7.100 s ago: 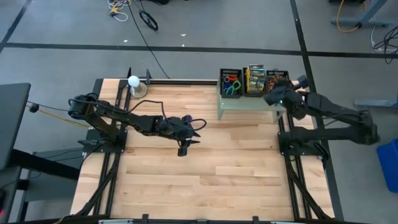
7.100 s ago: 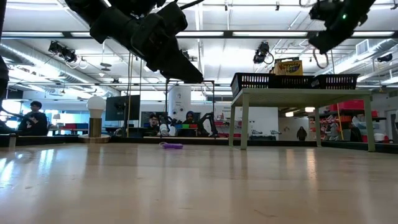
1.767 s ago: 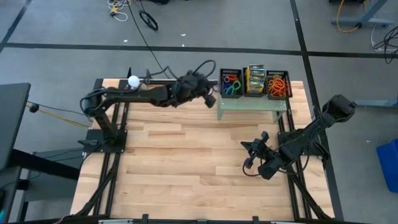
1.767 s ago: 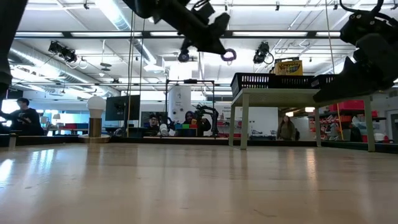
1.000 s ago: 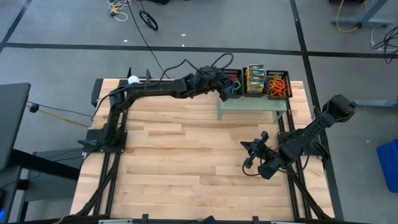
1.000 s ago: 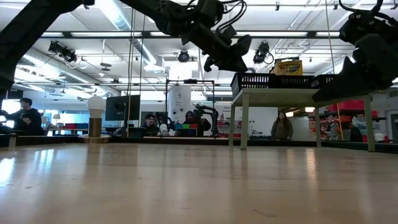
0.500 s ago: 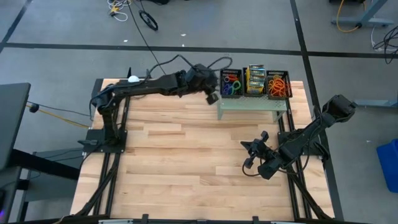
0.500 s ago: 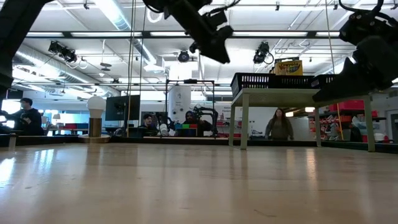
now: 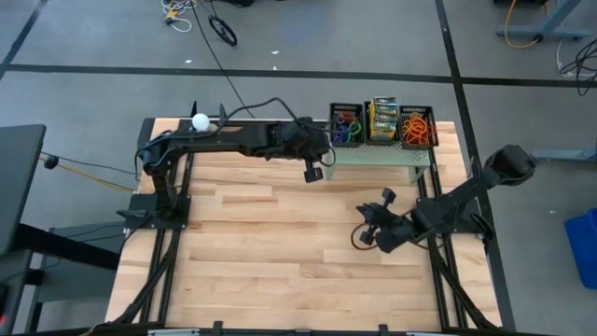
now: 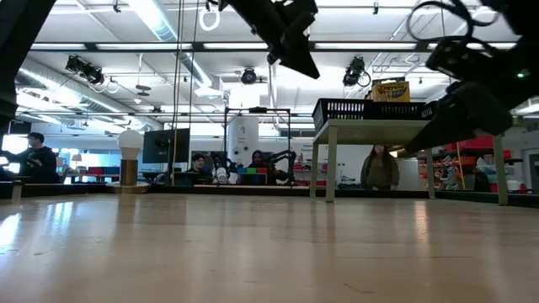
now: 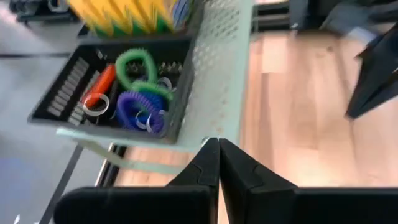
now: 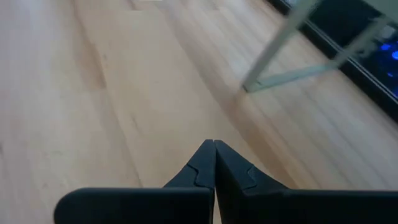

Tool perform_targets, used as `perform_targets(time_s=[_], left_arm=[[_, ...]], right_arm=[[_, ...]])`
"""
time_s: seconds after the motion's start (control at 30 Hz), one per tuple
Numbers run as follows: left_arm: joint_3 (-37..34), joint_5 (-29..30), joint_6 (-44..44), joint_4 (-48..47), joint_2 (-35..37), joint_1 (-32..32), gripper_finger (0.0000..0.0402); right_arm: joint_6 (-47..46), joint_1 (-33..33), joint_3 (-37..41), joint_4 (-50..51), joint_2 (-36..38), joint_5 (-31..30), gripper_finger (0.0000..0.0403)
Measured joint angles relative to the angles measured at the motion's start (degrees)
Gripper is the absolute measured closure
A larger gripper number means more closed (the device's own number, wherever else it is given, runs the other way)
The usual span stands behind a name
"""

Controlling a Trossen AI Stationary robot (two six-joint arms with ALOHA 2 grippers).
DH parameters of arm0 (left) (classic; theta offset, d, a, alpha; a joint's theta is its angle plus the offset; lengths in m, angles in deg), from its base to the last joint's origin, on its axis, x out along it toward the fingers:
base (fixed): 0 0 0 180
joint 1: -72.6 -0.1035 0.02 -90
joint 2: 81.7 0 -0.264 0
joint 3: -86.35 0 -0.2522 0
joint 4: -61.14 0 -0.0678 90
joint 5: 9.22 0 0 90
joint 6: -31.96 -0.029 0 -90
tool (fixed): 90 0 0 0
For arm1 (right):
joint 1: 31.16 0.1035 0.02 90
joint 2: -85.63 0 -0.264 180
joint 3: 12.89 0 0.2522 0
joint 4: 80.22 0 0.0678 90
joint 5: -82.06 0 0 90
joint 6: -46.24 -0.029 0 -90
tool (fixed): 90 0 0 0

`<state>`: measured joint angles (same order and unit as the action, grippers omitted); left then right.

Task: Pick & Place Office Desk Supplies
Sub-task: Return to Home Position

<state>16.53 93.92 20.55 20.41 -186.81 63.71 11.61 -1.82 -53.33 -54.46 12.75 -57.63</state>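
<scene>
Left gripper (image 11: 218, 146): fingers pressed together, empty, hovers just off pale green stand (image 11: 217, 81), near its left end. Left black basket (image 11: 62, 93) on stand holds coiled purple ring (image 11: 140, 106), green coil (image 11: 138, 65) and orange coil (image 11: 99, 84). Yellow-green crayon boxes (image 9: 383, 118) in middle. Tangled orange rubber bands (image 9: 418, 126) in right basket (image 9: 435, 126). Right gripper (image 12: 214, 146): closed, empty, over table (image 12: 93, 93), apart from stand.

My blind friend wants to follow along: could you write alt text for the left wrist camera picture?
A black basket holding green, purple and orange coiled keychains sits on a pale green perforated shelf, next to yellow-and-green crayon boxes. In the foreground the left gripper, shut and empty, hangs over the wooden table.
</scene>
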Motion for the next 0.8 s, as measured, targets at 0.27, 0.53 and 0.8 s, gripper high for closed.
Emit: perform_targets(time_s=[0.27,0.53,0.8], left_arm=[[-9.18,-6.4,-0.73,11.66,1.95,0.7,0.0389],[-32.47,-9.28,-1.25,30.22,13.63,0.21,0.039],[-54.93,-13.78,1.22,49.57,28.87,0.25,0.039]], right_arm=[[21.44,-8.19,5.45,-24.23,0.0,16.78,0.0401],[28.08,-11.34,13.02,-34.02,6.95,25.35,0.0402],[30.74,-11.7,19.82,-34.13,21.65,29.37,0.0402]])
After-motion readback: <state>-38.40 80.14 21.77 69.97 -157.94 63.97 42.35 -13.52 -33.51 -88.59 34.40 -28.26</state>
